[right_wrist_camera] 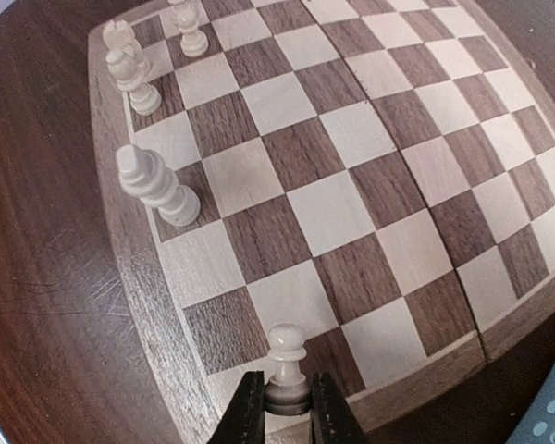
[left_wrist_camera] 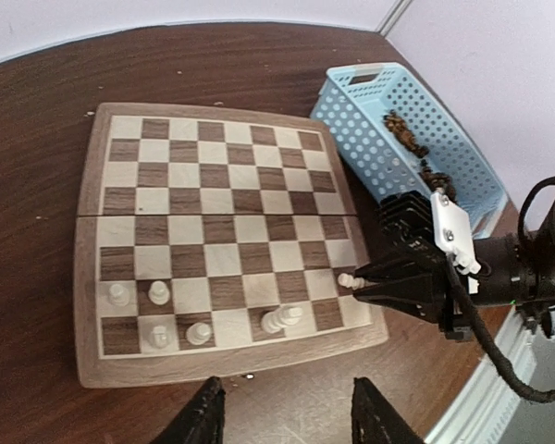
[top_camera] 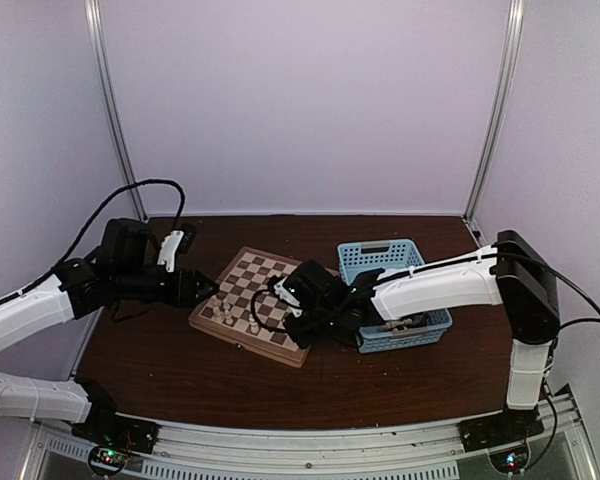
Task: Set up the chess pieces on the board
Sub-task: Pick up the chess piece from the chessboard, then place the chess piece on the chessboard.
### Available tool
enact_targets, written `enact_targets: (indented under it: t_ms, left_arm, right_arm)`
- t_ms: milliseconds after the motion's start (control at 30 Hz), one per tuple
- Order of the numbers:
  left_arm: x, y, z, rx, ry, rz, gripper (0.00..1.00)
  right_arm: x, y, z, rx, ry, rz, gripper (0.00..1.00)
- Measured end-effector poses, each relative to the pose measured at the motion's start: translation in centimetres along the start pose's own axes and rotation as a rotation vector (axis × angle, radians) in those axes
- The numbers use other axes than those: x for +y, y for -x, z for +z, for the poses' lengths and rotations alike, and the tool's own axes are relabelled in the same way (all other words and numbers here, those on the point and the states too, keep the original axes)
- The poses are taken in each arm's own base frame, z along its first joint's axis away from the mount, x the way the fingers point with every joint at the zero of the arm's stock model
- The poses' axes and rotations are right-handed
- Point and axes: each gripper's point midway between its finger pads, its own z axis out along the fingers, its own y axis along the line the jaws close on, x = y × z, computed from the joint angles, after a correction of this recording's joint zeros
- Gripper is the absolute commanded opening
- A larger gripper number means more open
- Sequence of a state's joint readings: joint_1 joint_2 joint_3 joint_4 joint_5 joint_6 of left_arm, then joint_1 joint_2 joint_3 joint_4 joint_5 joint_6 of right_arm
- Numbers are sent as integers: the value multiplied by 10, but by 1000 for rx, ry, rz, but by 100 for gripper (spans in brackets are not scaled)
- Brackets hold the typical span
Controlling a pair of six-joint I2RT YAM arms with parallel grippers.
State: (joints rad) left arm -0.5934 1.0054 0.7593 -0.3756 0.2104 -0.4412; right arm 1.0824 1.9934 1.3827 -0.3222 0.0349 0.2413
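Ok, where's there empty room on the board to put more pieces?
The half of the board past the middle seam, next to the blue basket, is bare, and so are the two rows just before the seam. It gets crowded in the last two rows, where the white pieces stand and the right gripper holds a pawn.

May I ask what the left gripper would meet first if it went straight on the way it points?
Probably the near rim of the board; if the left gripper passes above that, the white piece standing alone just beyond it. Height is unclear.
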Motion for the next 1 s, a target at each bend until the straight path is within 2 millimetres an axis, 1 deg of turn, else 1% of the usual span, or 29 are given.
enact_targets:
  t_ms: [100, 133, 233, 333, 433, 567, 733, 1000]
  left_arm:
    - [-15, 7, 2, 9, -100, -69, 50]
    - [-19, 9, 4, 13, -131, -92, 51]
    - [-39, 14, 15, 56, -254, -172, 53]
    - [-53, 16, 28, 109, -353, -233, 56]
    - [-65, 17, 36, 148, -438, -282, 56]
    - [-77, 18, 38, 183, -525, -324, 54]
    - [-87, 19, 39, 216, -594, -349, 49]
    - [-91, 16, 41, 249, -625, -366, 50]
  right_arm:
    - [-1, 9, -20, -96, 23, -5, 10]
    - [-1, 13, -27, -127, 31, -8, 11]
    - [1, 27, -46, -229, 61, -16, 12]
    - [6, 39, -64, -313, 100, -26, 12]
    - [11, 51, -81, -393, 139, -42, 12]
    - [16, 64, -99, -465, 173, -72, 12]
    - [24, 70, -107, -502, 210, -127, 11]
    - [35, 67, -109, -495, 255, -212, 11]
